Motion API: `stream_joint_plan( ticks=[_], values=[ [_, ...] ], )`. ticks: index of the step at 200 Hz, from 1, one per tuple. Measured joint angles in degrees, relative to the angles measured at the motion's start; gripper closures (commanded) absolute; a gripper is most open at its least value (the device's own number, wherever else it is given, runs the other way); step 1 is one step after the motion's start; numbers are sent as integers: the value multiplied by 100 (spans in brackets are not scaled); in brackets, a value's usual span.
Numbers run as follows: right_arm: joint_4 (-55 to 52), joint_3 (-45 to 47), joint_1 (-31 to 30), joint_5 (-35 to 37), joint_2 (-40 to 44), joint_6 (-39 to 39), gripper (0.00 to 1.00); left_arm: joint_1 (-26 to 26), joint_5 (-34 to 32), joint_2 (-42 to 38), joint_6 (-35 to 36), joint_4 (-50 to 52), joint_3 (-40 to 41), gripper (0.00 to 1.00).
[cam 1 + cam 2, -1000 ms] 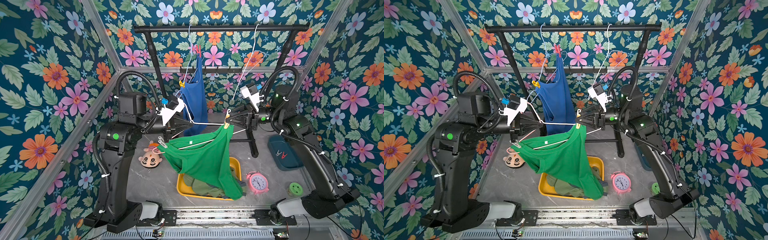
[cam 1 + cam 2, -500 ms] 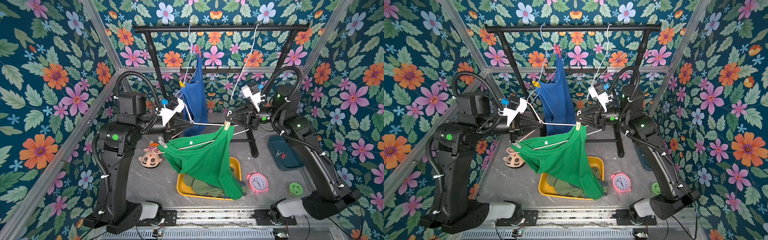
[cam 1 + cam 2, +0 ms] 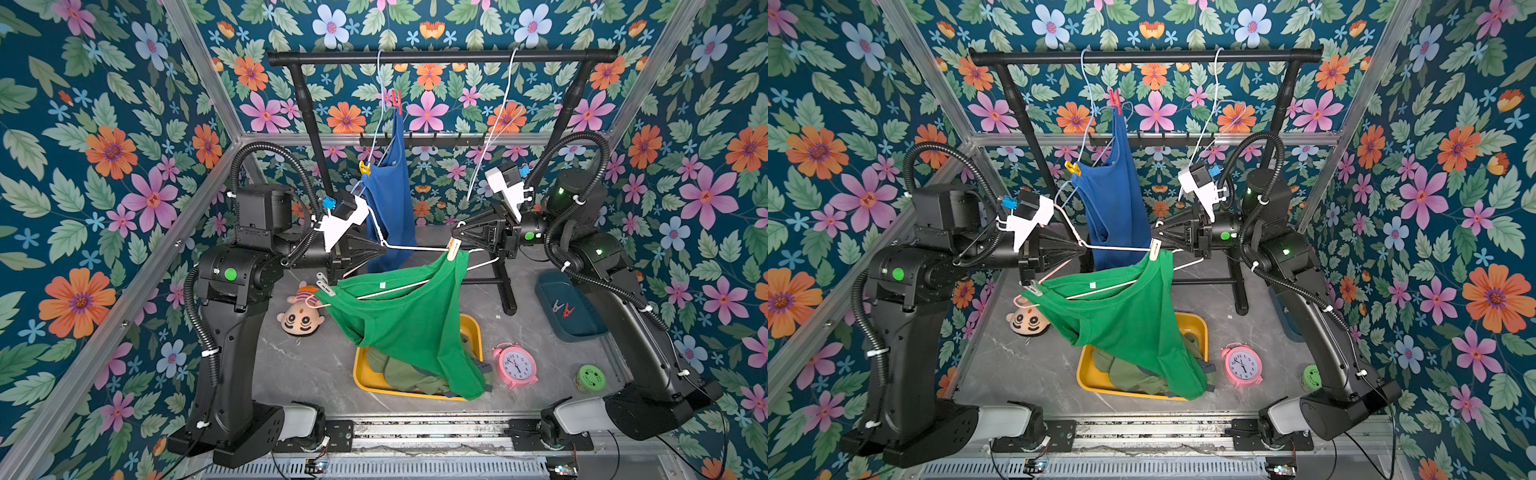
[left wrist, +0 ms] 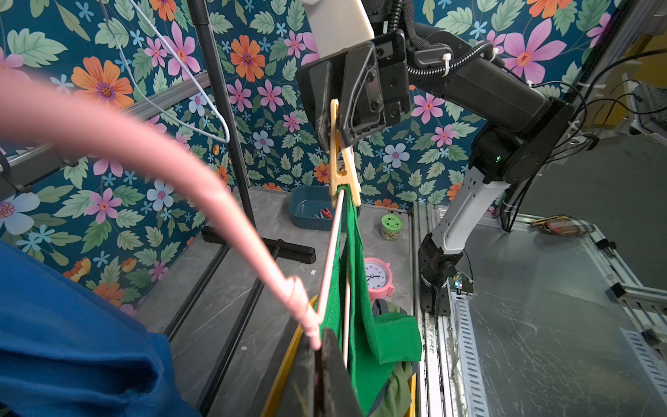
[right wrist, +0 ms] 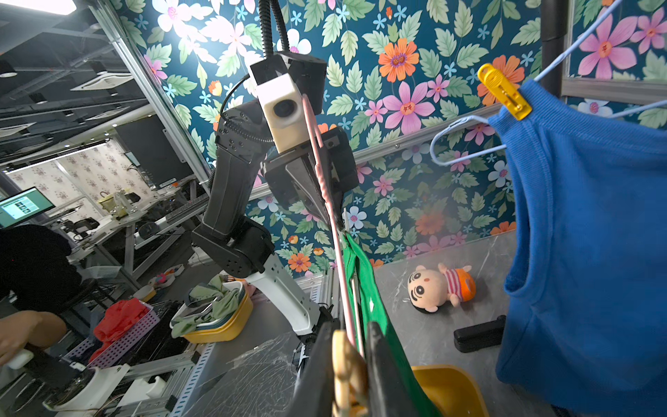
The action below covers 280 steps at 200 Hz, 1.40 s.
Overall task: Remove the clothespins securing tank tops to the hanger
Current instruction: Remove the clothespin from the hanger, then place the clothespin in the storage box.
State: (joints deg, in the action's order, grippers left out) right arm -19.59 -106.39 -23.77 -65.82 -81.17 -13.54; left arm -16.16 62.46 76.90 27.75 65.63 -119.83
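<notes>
A green tank top (image 3: 407, 316) hangs tilted on a pink hanger (image 4: 252, 234) between my arms. My left gripper (image 3: 382, 246) is shut on the hanger's twisted neck, as the left wrist view shows at the left gripper (image 4: 319, 343). A pale yellow clothespin (image 3: 453, 251) pins the right strap to the hanger. My right gripper (image 5: 350, 346) is shut on this clothespin (image 5: 348, 364), one finger on each side. A pale clothespin (image 3: 325, 284) holds the left strap. The blue tank top (image 3: 392, 199) hangs on the rack with a red clothespin (image 3: 397, 101) and a yellow clothespin (image 3: 365, 167). The olive tank top (image 3: 395, 374) lies in the yellow bin (image 3: 359, 374).
The black rack (image 3: 440, 56) also carries a bare white hanger (image 3: 494, 124). A blue tray (image 3: 582, 328) with loose clothespins sits at the right. A pink alarm clock (image 3: 515, 365), a green jar (image 3: 592, 378) and a plush doll (image 3: 301, 316) lie on the table.
My right gripper has closed on the pale yellow clothespin. The left arm and the hanger have stayed put.
</notes>
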Motion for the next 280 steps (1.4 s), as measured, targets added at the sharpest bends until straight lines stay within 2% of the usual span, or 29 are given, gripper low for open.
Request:
stream_joint_plan(
  ticks=[57,93,153,183,201,237,280],
  values=[
    [153,-592,264,20,-192,-328,95,2,-9,-15,0,-9,13,100],
    [490,-389,868,210,-68,-758,96,2,-31,-24,2,-9,24,100],
    [1117,1932,3014,824,909,-1740,97,2,-37,-92,4,-11,28,100],
    [940,2962,3849,1246,1718,-1593,98,2,-48,-129,24,-11,44,100],
    [684,3578,4301,1746,2048,-1475,98,2,-46,-151,26,-13,44,100],
    [-35,4404,4723,2769,2085,-1257,98,2,-46,-212,26,-50,85,100],
    [-164,4979,4944,4168,1652,-1172,98,2,-52,-271,52,-61,164,100]
  ],
)
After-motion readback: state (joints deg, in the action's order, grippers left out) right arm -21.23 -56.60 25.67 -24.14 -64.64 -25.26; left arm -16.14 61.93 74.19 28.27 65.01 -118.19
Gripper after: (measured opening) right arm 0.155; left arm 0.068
